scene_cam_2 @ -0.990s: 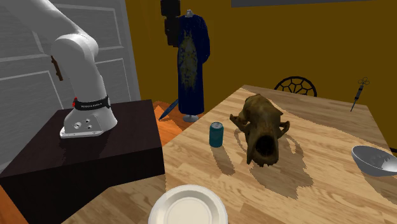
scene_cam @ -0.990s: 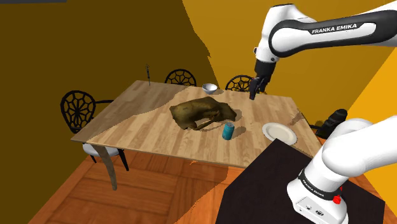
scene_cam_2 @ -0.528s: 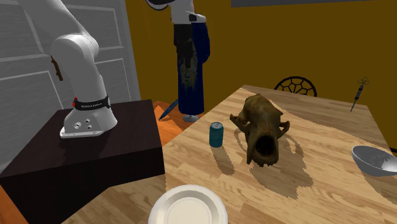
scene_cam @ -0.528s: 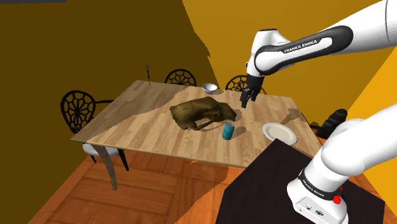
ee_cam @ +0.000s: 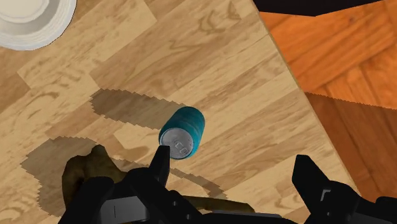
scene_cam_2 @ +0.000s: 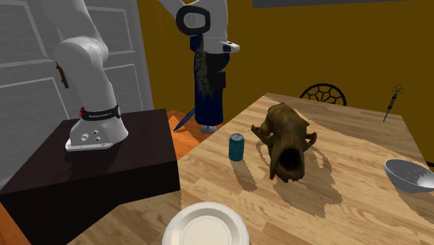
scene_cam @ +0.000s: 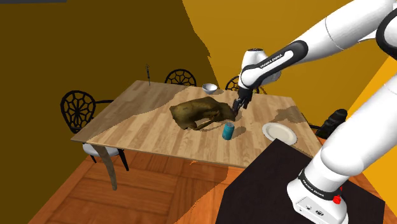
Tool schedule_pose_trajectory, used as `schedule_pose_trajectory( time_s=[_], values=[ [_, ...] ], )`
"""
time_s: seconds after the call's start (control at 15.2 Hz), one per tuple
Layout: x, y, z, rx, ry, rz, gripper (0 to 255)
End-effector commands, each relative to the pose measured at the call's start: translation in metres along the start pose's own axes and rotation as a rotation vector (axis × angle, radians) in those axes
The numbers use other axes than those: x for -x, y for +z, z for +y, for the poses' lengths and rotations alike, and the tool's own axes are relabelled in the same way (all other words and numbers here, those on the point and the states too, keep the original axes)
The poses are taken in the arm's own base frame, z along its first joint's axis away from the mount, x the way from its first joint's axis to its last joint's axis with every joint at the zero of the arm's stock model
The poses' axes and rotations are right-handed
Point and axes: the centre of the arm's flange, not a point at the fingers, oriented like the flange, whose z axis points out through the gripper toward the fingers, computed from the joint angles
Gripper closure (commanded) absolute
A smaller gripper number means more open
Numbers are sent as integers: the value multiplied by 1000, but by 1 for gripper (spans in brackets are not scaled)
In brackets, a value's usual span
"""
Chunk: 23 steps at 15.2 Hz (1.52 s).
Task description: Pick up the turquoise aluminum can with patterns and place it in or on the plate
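With the gripper (ee_cam: 233, 159) spread open above the worktop (scene_cam: 146, 121) and one finger over the upright turquoise can (ee_cam: 182, 132), which stands beside the brown skull (scene_cam: 200, 112) and near the white plate (scene_cam: 278, 132), I would centre both fingers around the can before lowering, clear of the skull

A clear strip of pale wooden counter (scene_cam_2: 215, 184) runs between the upright turquoise can (scene_cam_2: 236, 147) and the round white plate (scene_cam_2: 206, 230), while the dark brown animal skull (scene_cam_2: 285, 139) stands near the can's other side, not touching.
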Motion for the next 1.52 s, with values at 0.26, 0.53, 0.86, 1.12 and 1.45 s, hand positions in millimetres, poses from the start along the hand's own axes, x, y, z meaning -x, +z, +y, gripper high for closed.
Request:
schedule_pose_trajectory(
  time_s=[0.26,0.53,0.86,1.12,1.45],
  values=[
    [-35,71,21,-5,11,2,0],
    [-58,117,36,-9,18,2,0],
    [-87,174,54,-13,27,2,0],
    [-88,192,55,-14,28,2,0],
    [-88,216,54,-14,28,2,0]
  ],
)
